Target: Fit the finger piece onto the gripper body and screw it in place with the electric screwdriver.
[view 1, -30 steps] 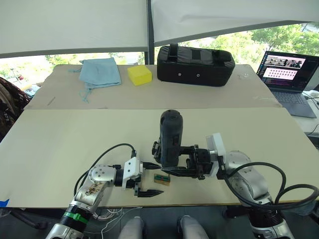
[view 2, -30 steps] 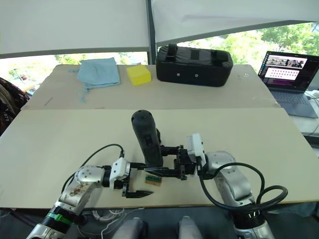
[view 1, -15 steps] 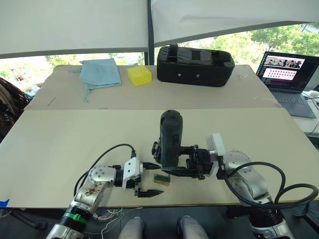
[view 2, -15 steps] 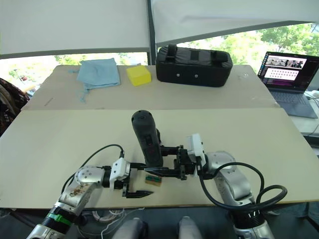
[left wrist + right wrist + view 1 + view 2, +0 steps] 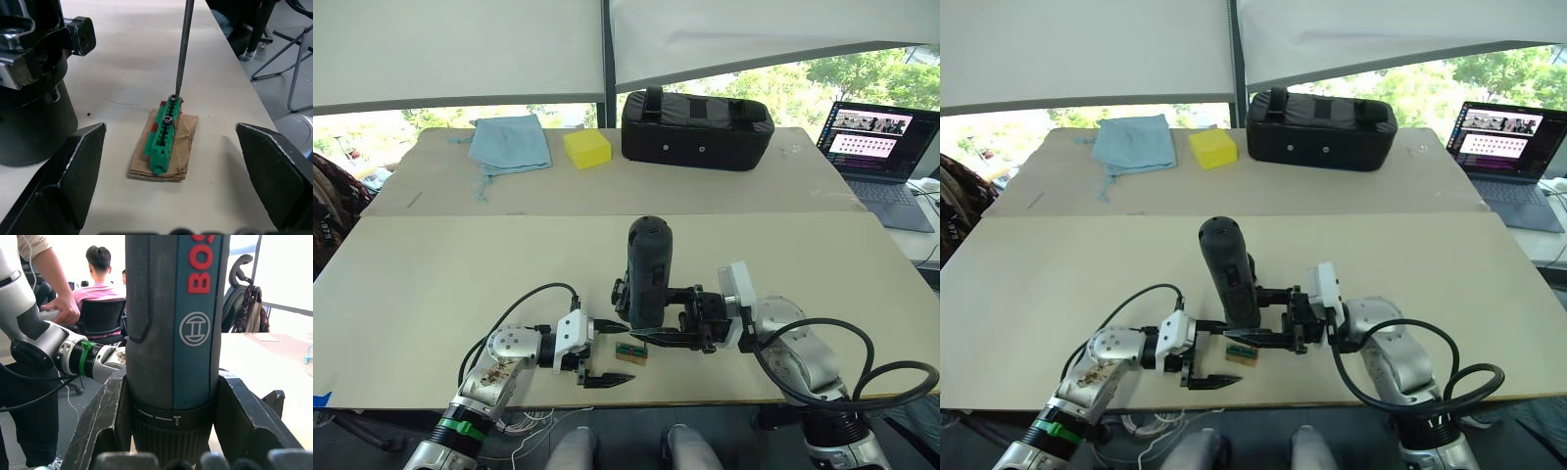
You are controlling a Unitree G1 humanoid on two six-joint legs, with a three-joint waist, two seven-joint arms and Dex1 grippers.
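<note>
While the right gripper (image 5: pixel 651 328) stands clamped on the electric screwdriver (image 5: pixel 647 270), its two black fingers pressed against either side of the thick barrel, the tool is held upright over the near table (image 5: pixel 431 284); its thin metal bit (image 5: pixel 182 46) comes straight down onto the top of the green-and-brown block (image 5: pixel 165 139), the tip meeting one of two small screw heads set in the green part; the left gripper (image 5: pixel 604 353) lies low on the table just to the left of that block, its fingers (image 5: pixel 68 171) spread wide apart and holding nothing, the block sitting in the gap ahead of them without touching either; the gripper body (image 5: pixel 34 73), a chunky black mechanism with silvery bits and a rounded base, stands on the table close beside the block, by the left gripper's finger; whether the finger piece is fitted to it I cannot tell; beyond the block, on the far table, a black bag (image 5: pixel 697 128) sits well apart, with a yellow block (image 5: pixel 586 147) and a pale blue cloth (image 5: pixel 511 142) to its left; a laptop (image 5: pixel 881 147) stands open far to the right of the block; a person's hand (image 5: pixel 61 308) rests on the left arm in the right wrist view.
</note>
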